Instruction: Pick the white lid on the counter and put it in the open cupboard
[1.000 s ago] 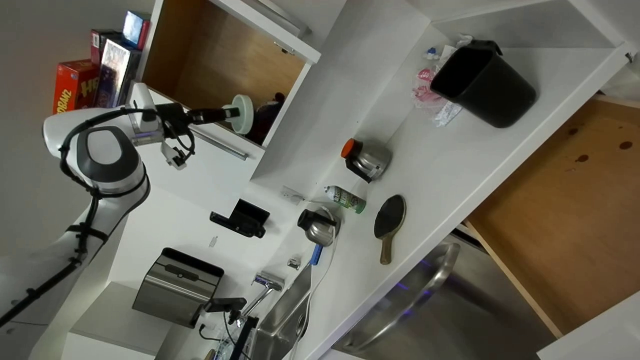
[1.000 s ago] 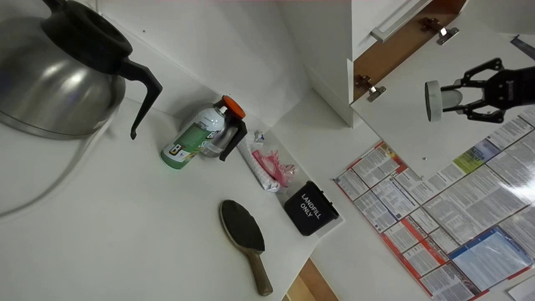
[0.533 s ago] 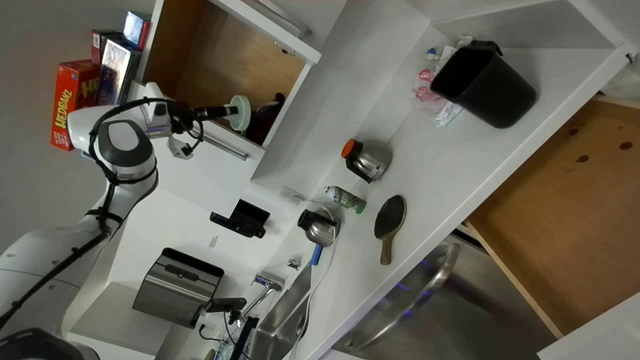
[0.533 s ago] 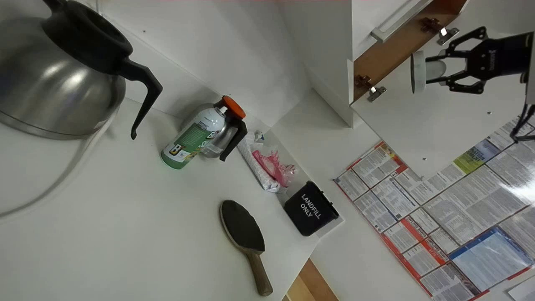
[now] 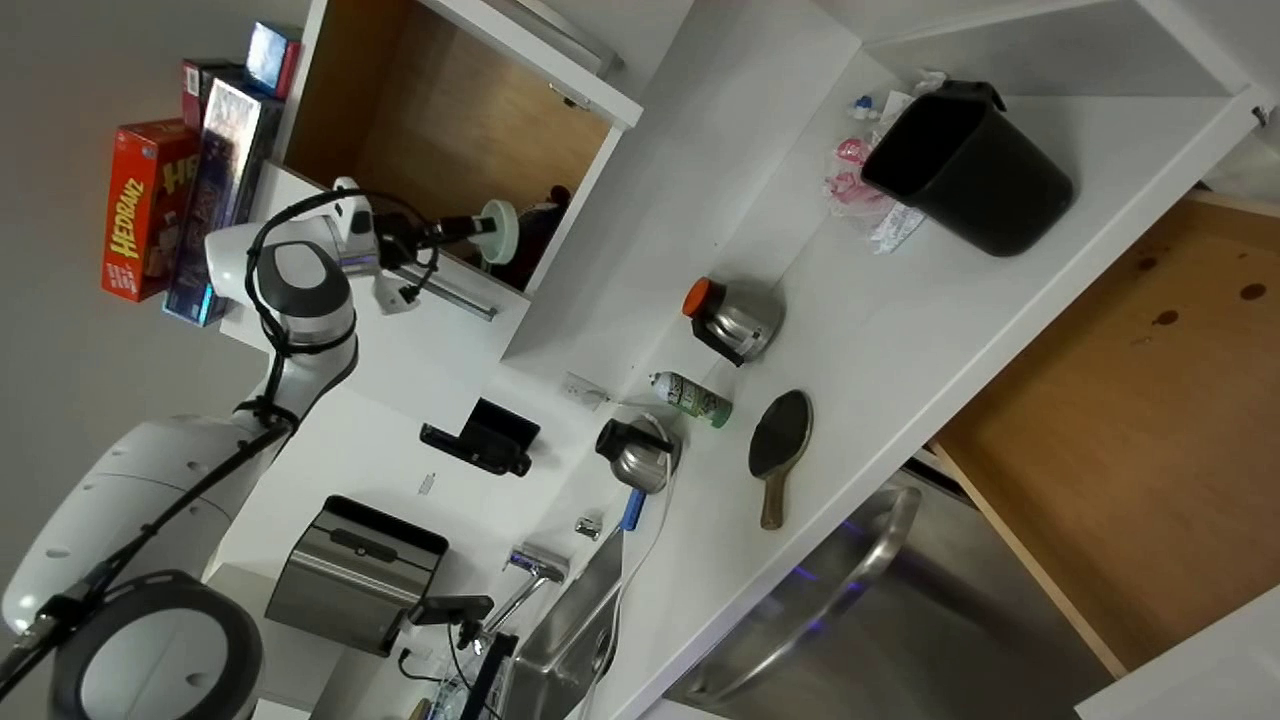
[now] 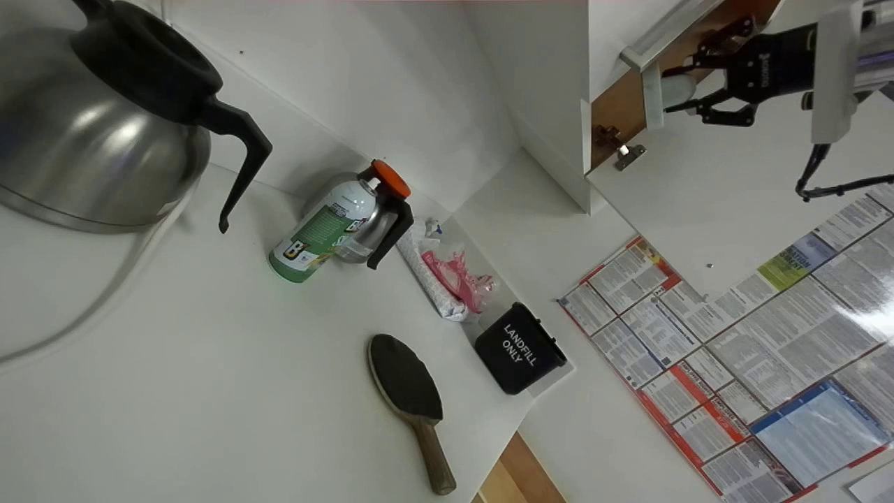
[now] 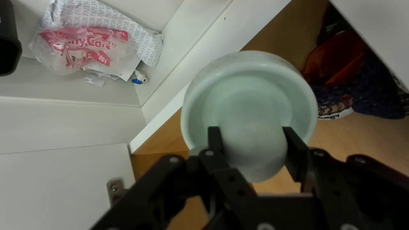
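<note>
The fingers (image 7: 215, 140) are gripping the lid (image 7: 249, 95) by its round knob (image 7: 255, 155), one finger on either side. In the wrist view the knob faces the camera, and brown wood of the cupboard (image 7: 358, 140) shows past part of the lid's edge. Both exterior views put the lid at the mouth of the cupboard, well above the bench (image 5: 880, 330); whether it is within the front edge or just outside cannot be told. A dark bundle (image 7: 361, 76) with red and blue patches lies inside the cupboard, near the lid; whether they touch is hidden.

On the bench a table-tennis paddle (image 5: 780, 450) lies flat. A can (image 5: 692, 398) stands upright between an orange-topped carafe (image 5: 748, 318) and a black-topped carafe (image 5: 645, 462), and in an exterior view it partly covers the former. Farther along is a bin (image 6: 520, 349) marked "LANDFILL ONLY", with a bag (image 7: 84, 48) just beside it. Boxes (image 5: 148, 210) appear at the cupboard's outer side.
</note>
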`<state>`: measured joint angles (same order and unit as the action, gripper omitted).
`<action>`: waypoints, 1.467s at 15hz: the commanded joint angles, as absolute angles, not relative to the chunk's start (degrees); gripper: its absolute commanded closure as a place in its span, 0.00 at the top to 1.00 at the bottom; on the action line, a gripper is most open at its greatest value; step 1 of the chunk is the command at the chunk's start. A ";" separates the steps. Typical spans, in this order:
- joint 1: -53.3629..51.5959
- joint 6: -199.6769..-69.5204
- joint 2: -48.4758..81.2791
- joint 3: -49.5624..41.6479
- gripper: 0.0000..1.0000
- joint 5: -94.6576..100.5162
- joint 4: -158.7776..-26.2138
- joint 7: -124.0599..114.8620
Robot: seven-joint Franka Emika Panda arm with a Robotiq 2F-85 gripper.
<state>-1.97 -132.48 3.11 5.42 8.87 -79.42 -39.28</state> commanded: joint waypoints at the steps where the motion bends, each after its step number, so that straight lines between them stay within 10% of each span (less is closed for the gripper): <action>1: -3.02 -133.03 7.45 5.75 0.24 12.33 -74.28 -41.07; 18: -5.11 -126.74 19.79 5.21 0.24 15.56 -59.01 -40.60; 19: -5.26 -126.06 20.22 5.18 0.74 15.56 -58.29 -40.58; 22: -5.52 -124.92 21.33 5.14 0.89 15.40 -56.14 -40.49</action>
<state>-4.80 -127.85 19.32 5.43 14.51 -60.82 -40.06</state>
